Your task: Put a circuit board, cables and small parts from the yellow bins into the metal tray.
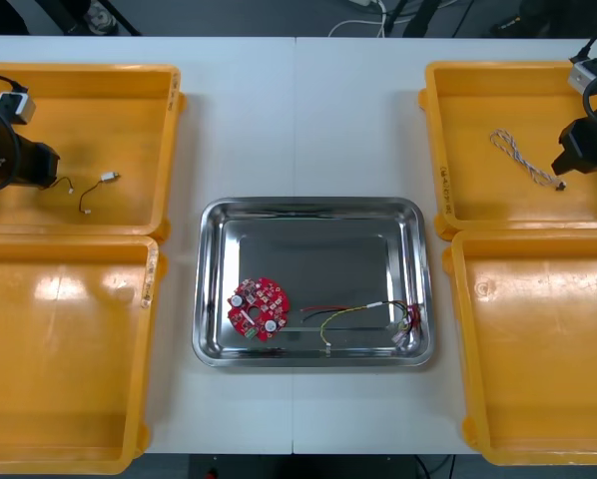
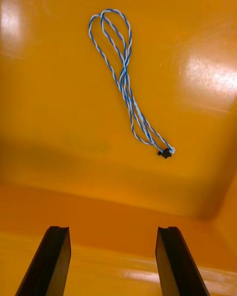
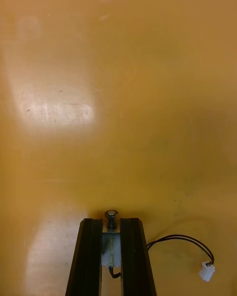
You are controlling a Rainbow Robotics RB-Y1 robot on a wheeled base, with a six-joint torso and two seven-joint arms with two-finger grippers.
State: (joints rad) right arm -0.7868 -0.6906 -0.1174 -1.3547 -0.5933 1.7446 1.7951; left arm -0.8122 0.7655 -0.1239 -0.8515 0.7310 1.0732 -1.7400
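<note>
Yellow bins (image 1: pixel 171 150), pale table (image 1: pixel 308 120), shiny silver tray (image 1: pixel 308 204). Red board (image 1: pixel 259 306) dotted white. Twisted blue-and-white cable (image 2: pixel 126 79), black plug (image 2: pixel 164 153); black cable (image 3: pixel 182 238), white plug (image 3: pixel 207 272); red and yellow cables (image 1: pixel 353 314). Black left fingers (image 3: pixel 94 256), black right fingers (image 2: pixel 49 261).

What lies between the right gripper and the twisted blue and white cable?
Nothing: in the right wrist view, only bare yellow bin surface separates the open right gripper from the twisted blue and white cable.
</note>
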